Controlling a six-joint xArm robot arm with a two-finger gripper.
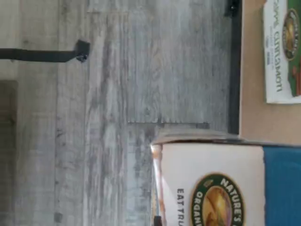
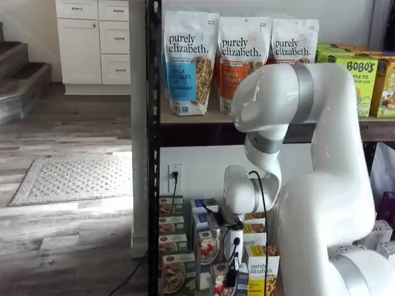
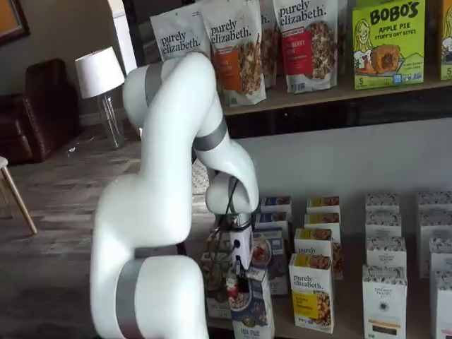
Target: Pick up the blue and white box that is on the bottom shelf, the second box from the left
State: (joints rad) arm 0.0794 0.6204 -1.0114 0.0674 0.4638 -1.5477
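The blue and white box (image 1: pixel 211 188) fills the near part of the wrist view, with its white band, a round green logo and a blue side. In both shelf views it is the front carton of its row (image 2: pixel 216 285) (image 3: pixel 253 314), at the front edge of the bottom shelf (image 3: pixel 346 323). My gripper (image 3: pixel 239 282) hangs straight down onto its top, also seen in a shelf view (image 2: pixel 229 274). The black fingers look closed on the box. Whether the box is off the board is not clear.
A green-and-white carton (image 1: pixel 282 52) stands on the tan shelf board (image 1: pixel 251 108), and a row of them (image 2: pixel 171 240) stands left of the blue row. Yellow-and-white cartons (image 3: pixel 311 293) stand to the right. A black rack post (image 2: pixel 153 154) rises at the left. Granola bags (image 2: pixel 188 61) fill the upper tier.
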